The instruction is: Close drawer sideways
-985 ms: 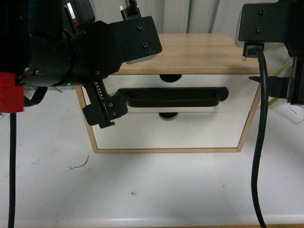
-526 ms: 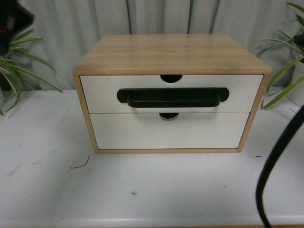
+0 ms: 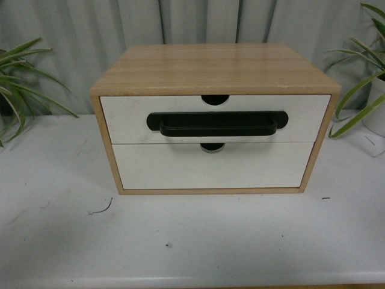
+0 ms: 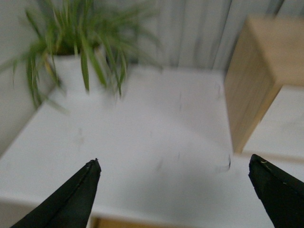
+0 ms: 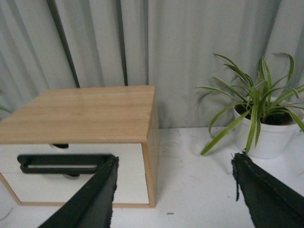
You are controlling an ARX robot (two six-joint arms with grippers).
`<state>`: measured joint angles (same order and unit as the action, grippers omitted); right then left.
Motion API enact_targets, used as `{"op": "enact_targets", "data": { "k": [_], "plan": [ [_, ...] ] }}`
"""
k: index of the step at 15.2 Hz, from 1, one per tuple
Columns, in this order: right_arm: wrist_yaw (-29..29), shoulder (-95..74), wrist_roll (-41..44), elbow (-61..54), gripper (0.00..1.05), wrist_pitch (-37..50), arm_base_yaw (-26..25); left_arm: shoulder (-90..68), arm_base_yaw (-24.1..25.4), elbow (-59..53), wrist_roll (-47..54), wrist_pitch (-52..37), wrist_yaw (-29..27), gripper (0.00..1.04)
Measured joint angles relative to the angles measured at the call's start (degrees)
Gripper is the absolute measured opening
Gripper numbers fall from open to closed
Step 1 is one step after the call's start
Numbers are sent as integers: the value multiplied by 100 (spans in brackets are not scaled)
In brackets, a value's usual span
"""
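Note:
The drawer point(image 3: 307, 117) is the upper one in a light wood cabinet point(image 3: 213, 66). It has a white front, a long black bar handle point(image 3: 215, 124) and a semicircular notch in its top edge. Its front sits flush with the cabinet frame. It also shows in the right wrist view point(image 5: 128, 152). Neither gripper shows in the front view. My left gripper point(image 4: 173, 171) is open over the white table, to the left of the cabinet point(image 4: 259, 80). My right gripper point(image 5: 173, 166) is open, to the right of the cabinet and apart from it.
A plain white drawer front point(image 3: 210, 168) without a handle sits below. The cabinet stands on a white table point(image 3: 192, 241). A potted plant point(image 4: 71, 71) stands at the far left, another point(image 5: 261, 128) at the right. A grey curtain hangs behind.
Both arms have drawn back out of the front view; a second ago the left gripper was at the handle's left end. The cabinet has not moved.

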<state>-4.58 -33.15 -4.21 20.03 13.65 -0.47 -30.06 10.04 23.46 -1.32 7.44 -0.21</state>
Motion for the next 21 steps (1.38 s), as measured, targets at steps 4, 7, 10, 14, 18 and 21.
{"op": "enact_targets", "data": {
  "k": [4, 7, 10, 14, 18, 21],
  "plan": [
    [468, 1377, 380, -1047, 31, -369, 42, 1266, 157, -1196, 46, -1322, 1174, 49],
    [461, 1683, 409, -1375, 2, -402, 46, 1646, -334, -1569, 50, -1303, 691, 11],
    [455, 2079, 411, -1646, 2, -531, 48, 2629, -997, -1867, 74, -699, 15, 2],
    [448, 2758, 411, -1729, 2, -1325, 46, 2702, -1001, -2011, 76, -688, 15, 2],
    [459, 3265, 411, -1926, 2, -1440, 46, 2894, -1001, -2177, 76, -767, 20, 2],
    [461, 3294, 417, -1926, 2, -1392, 46, 2955, -1005, -2277, 90, -750, 2, 2]
  ]
}}
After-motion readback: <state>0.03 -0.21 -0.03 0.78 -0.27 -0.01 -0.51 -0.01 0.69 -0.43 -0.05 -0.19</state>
